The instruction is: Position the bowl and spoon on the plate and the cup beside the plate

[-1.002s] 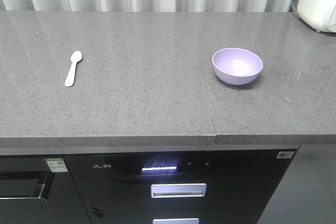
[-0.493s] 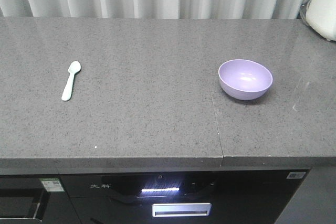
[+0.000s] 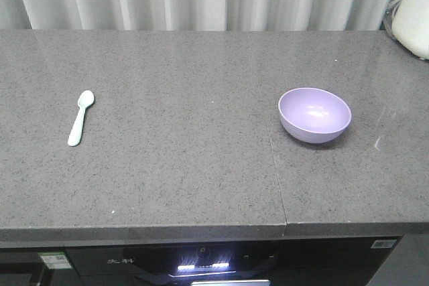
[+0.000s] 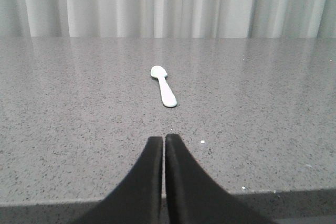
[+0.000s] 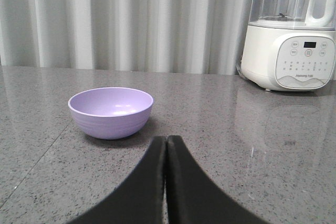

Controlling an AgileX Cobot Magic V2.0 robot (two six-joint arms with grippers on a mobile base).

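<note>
Left wrist-mounted view: our left hand (image 4: 165, 140) hangs low over the near edge of the tabletop (image 4: 273, 129), fingers pressed together. The spoon (image 4: 164, 86) lies flat beyond it, well apart, head at the far end. Over to the right, the bowl (image 5: 111, 111) stands upright, beyond and left of our right hand (image 5: 166, 141), with only gloss showing inside. That hand is likewise closed tight and reaches level above the tabletop.

There is one spoon (image 3: 80, 117) and one bowl (image 3: 314, 114) on one gray counter (image 3: 181, 165). One white blender (image 5: 289, 56) stands there too. Two black grippers show: one left gripper (image 4: 164, 138) and one right gripper (image 5: 166, 139).
</note>
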